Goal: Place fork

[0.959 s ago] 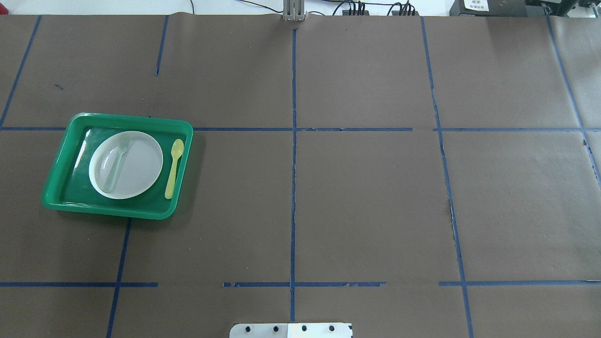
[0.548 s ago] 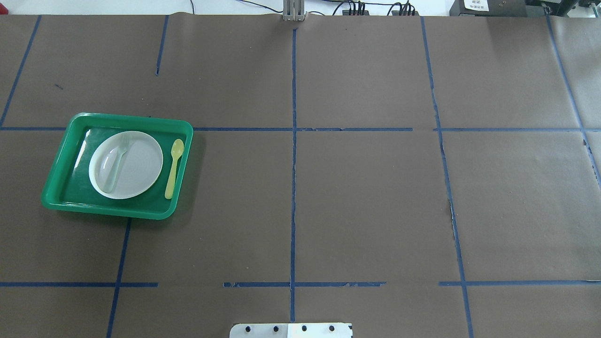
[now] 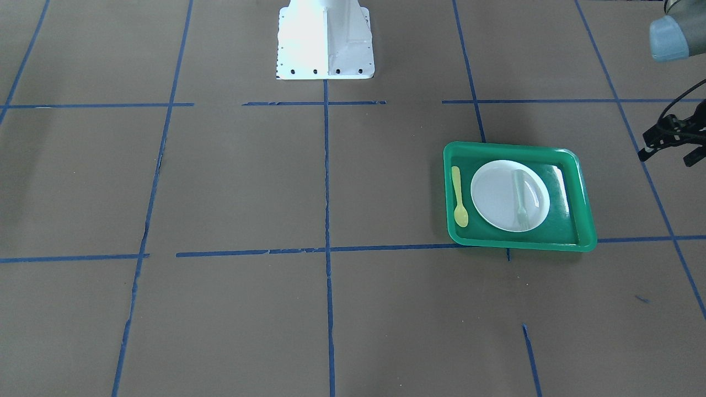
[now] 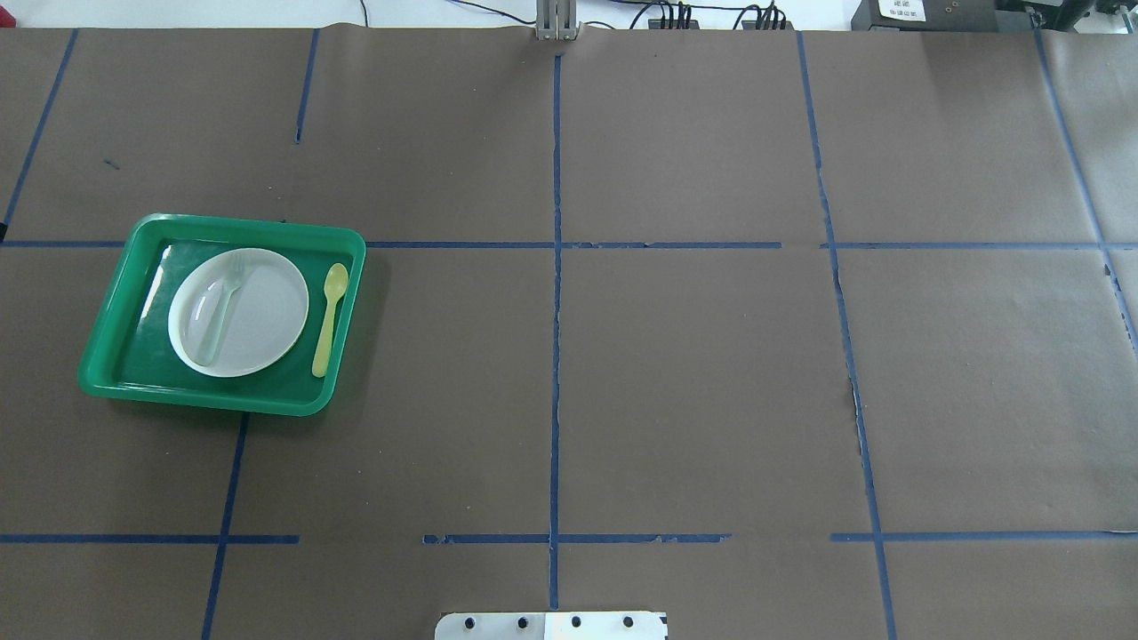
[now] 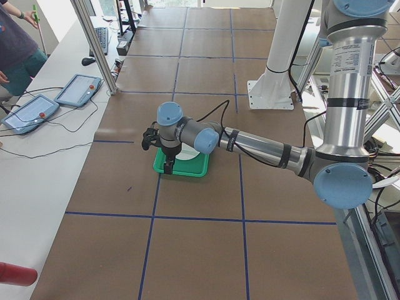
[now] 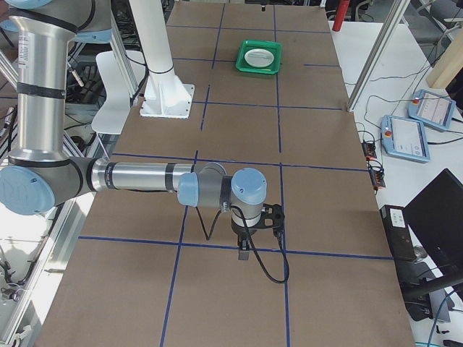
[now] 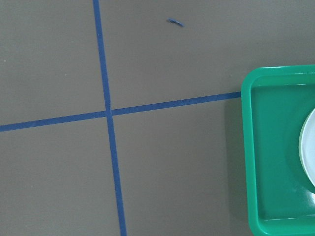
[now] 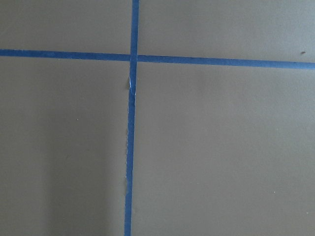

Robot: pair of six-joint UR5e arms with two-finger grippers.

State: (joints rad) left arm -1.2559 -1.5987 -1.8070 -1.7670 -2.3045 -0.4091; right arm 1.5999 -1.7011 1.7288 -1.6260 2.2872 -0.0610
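The pale fork [image 4: 220,312] lies on the white plate [image 4: 262,320] inside the green tray [image 4: 229,223] at the table's left. It also shows in the front-facing view [image 3: 520,201]. A yellow-green spoon [image 4: 329,318] lies in the tray beside the plate. In the exterior left view my left gripper [image 5: 167,165] hangs, pointing down, at the tray's outer end; it is open. Its wrist view shows only the tray's corner [image 7: 251,162] and the plate's edge [image 7: 309,147]. My right gripper [image 6: 244,251] hangs low over bare table far from the tray [image 6: 259,67]; it is open.
The robot's white base plate [image 4: 551,625] sits at the near middle edge. Blue tape lines [image 4: 556,356] cross the brown table cover. The left arm's wrist and cable [image 3: 670,135] show at the front-facing view's right edge. Tablets [image 5: 78,89] lie on a side table.
A dark sliver of the left arm has come in at the overhead view's left edge. The tray, plate, fork and spoon have not moved.
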